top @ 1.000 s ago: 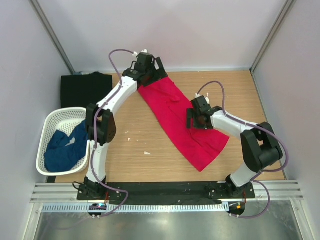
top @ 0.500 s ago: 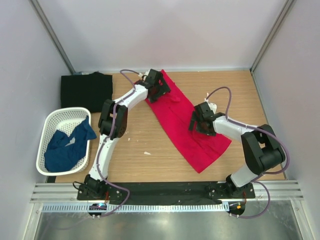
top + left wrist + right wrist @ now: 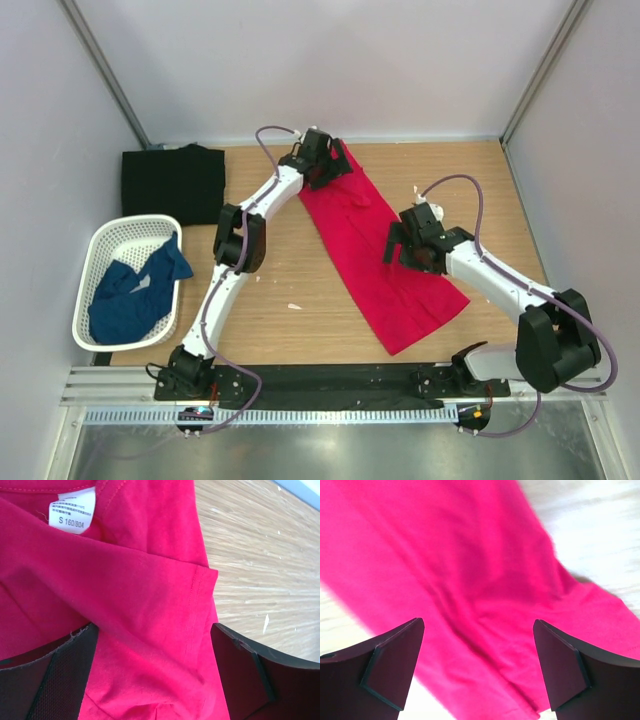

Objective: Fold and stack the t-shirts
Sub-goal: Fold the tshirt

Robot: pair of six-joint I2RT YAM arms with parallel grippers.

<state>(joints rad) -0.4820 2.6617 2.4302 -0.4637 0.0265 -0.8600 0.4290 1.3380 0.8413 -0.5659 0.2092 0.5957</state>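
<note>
red t-shirt [image 3: 365,245] long axis diagonal, neck end far-left, hem near-right; left claw [image 3: 154,630], right claw [image 3: 478,625] both spread wide over it

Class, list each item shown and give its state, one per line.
red t-shirt, folded into a long strip, lying flat
black t-shirt, folded, lying flat
dark blue t-shirt, crumpled, unfolded
white mesh basket, upright, holding the blue shirt
left claw, open
right claw, open
</note>
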